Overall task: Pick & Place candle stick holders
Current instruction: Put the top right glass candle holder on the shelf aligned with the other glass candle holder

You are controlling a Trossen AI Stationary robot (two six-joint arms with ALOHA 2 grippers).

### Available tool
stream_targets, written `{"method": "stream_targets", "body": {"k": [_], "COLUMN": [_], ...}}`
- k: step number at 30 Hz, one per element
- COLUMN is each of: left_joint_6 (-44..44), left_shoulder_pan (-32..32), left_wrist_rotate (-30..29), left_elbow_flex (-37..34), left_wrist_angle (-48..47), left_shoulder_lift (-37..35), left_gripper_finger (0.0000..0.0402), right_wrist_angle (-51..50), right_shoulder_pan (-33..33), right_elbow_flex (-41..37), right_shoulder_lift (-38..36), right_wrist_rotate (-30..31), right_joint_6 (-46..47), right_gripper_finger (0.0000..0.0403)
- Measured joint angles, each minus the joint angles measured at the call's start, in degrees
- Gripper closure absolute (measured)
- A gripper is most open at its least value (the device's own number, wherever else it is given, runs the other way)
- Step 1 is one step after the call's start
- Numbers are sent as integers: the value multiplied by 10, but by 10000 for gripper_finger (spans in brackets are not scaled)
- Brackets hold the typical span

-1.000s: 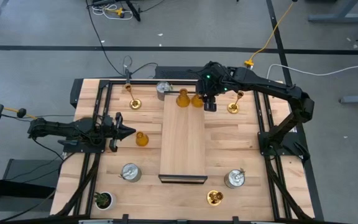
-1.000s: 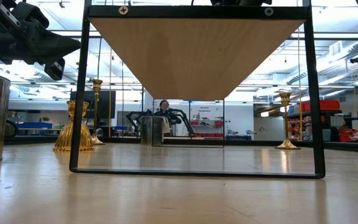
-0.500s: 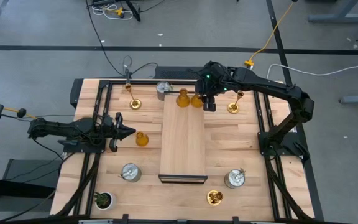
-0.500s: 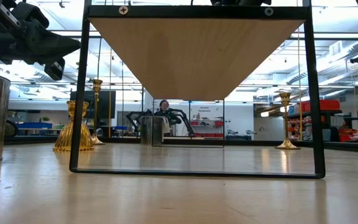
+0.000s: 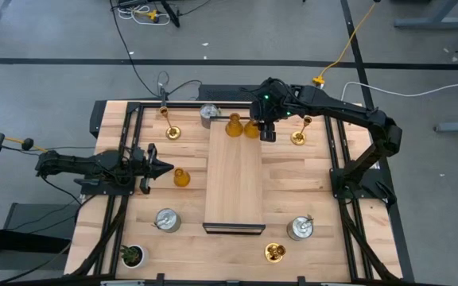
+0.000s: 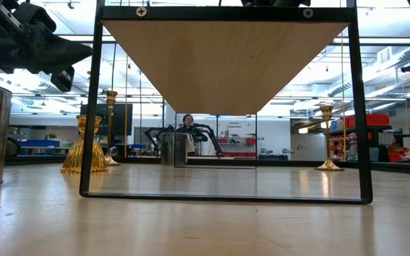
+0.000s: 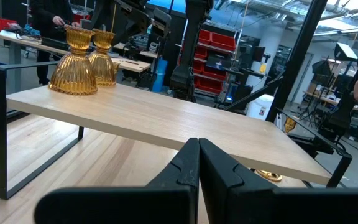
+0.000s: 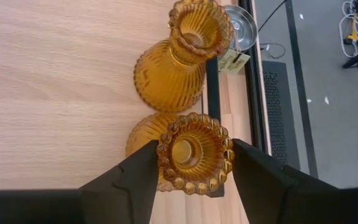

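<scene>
Two amber bell-shaped candle stick holders (image 5: 234,125) (image 5: 251,128) stand upright at the far end of the raised wooden shelf (image 5: 233,183). My right gripper (image 8: 194,152) is over the right-hand one (image 8: 194,155), with a finger on each side of its cup. A third amber holder (image 5: 181,177) stands on the table left of the shelf, just beyond my shut left gripper (image 5: 164,168), which touches nothing. Gold thin-stemmed holders (image 5: 170,127) (image 5: 299,135) (image 5: 274,253) and squat silver ones (image 5: 210,113) (image 5: 166,220) (image 5: 300,229) stand around the table. My right gripper has the amber holder's beaded top rim (image 8: 162,152) between its two fingers, one on each side. The fingers (image 8: 135,180) come from above, slanting down. The holder stands upright with its base on the shelf by the far right corner, next to the other amber holder (image 8: 179,56).
The shelf's black metal legs (image 6: 91,114) stand on the table. A small potted plant (image 5: 132,255) sits at the near left corner. A tagged silver holder (image 8: 241,25) stands on the table just beyond the shelf's far edge. Black frame rails run along both table sides.
</scene>
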Motion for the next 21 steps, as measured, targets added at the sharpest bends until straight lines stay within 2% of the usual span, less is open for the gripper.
{"method": "stream_targets", "body": {"k": [6,16,21], "left_joint_6": [0,0,0], "left_shoulder_pan": [0,0,0], "left_wrist_rotate": [0,0,0], "left_elbow_flex": [0,0,0], "left_wrist_angle": [0,0,0], "left_shoulder_lift": [0,0,0], "left_gripper_finger": [392,392,392], "right_wrist_angle": [5,8,7], "right_shoulder_pan": [0,0,0], "right_elbow_flex": [0,0,0], "right_shoulder_lift": [0,-2,-25], "right_wrist_rotate": [-7,-6,-6], "right_joint_6": [6,11,11], "right_gripper_finger": [198,126,110]}}
